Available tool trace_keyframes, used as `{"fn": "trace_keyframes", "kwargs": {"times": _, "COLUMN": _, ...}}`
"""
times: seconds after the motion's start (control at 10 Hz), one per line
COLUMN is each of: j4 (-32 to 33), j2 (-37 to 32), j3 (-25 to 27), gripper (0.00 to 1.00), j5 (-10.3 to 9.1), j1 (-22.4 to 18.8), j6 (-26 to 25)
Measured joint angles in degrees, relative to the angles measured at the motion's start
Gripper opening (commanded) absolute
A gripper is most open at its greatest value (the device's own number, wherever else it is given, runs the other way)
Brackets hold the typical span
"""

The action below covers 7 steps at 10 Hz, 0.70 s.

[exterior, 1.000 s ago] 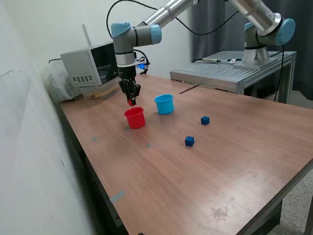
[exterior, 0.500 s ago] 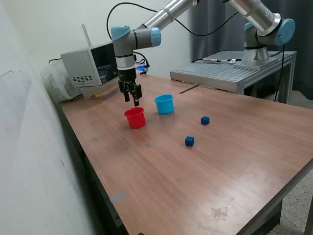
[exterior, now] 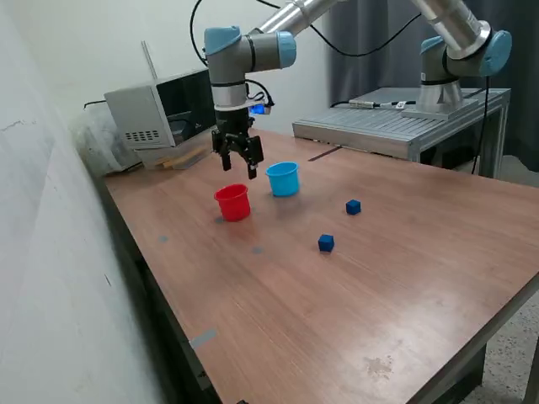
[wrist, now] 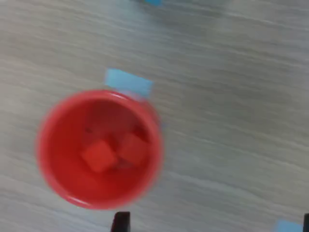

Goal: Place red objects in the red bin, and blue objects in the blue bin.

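The red cup [exterior: 232, 203] stands on the wooden table, and the wrist view looks down into it [wrist: 53, 145]. Two red cubes lie inside it, side by side [wrist: 99, 155] [wrist: 134, 147]. The light blue cup [exterior: 284, 178] stands just to the exterior view's right of the red cup. Two dark blue cubes [exterior: 353, 206] [exterior: 326, 243] lie loose on the table further right. My gripper [exterior: 238, 162] is open and empty, hanging above the table between the two cups. In the wrist view only its dark fingertips [wrist: 120, 222] show, far apart.
A grey box-like device [exterior: 156, 114] sits at the table's back left by the wall. A metal bench [exterior: 396, 126] carrying a second arm stands behind at the right. Small blue tape marks [wrist: 129, 82] are stuck on the table [exterior: 404, 286].
My gripper was shut on a red cube over the red cup. It has opened, the cube now lies in the cup, and the gripper has moved to the exterior view's right.
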<state>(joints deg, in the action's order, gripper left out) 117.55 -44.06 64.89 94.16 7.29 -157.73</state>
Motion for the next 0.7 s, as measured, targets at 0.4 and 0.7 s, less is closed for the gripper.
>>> {"fn": "trace_keyframes", "kwargs": {"times": 0.4, "j4": -0.5, "j2": -1.1, "j3": 1.09, "gripper": 1.0, "j5": -2.4, "j1": -7.45, "j6": 2.01}}
{"fn": "trace_keyframes", "kwargs": {"times": 0.7, "j4": -1.29, "j2": -0.81, "j3": 1.8, "gripper": 1.0, "j5": -6.02, "j1": -9.22, "j6": 2.3}}
